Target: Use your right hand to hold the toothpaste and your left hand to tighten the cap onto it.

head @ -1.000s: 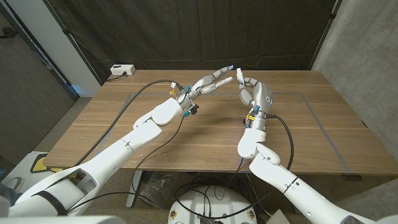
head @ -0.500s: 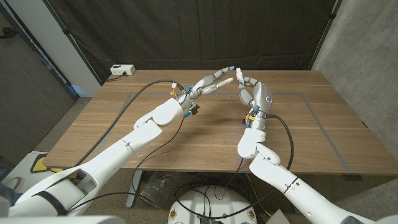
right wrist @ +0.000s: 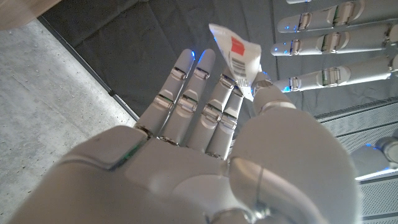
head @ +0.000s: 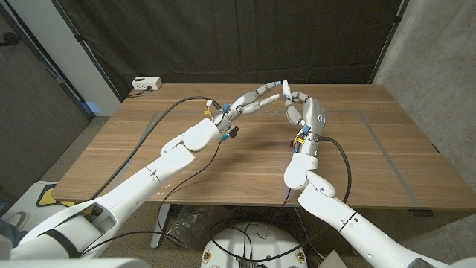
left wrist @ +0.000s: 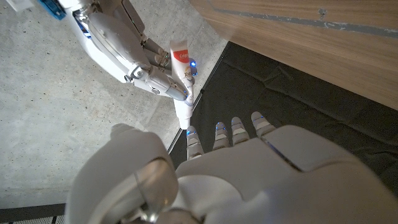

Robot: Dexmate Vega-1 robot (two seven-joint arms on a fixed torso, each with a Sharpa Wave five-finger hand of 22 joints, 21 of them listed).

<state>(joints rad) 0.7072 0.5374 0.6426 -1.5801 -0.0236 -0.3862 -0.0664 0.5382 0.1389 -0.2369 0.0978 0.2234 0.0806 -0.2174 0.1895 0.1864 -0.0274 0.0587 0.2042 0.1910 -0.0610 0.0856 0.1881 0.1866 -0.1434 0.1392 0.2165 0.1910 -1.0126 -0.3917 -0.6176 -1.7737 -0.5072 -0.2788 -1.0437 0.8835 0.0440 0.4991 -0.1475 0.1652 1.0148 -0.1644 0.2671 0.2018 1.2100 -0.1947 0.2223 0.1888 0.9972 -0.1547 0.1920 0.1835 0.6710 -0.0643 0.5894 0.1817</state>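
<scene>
Black curtains hang behind the wooden table (head: 245,149), and both arms are raised above its far middle. The right hand (head: 306,113) pinches the toothpaste (left wrist: 181,71) between thumb and fingers, holding it in the air well clear of the tabletop; the right wrist view shows the tube's crimped white end with its red patch (right wrist: 236,56) poking up past the thumb. The left hand (head: 256,98) reaches across with its fingers stretched out, their tips (left wrist: 191,135) at the tube's narrow end. They have not closed on the cap yet. So the holding part looks done, and the tightening looks about to begin: the twisting seems to be what is left.

Compared with a second ago, the left hand has moved toward the right hand, closing the small gap between them, while the right hand has barely shifted.
</scene>
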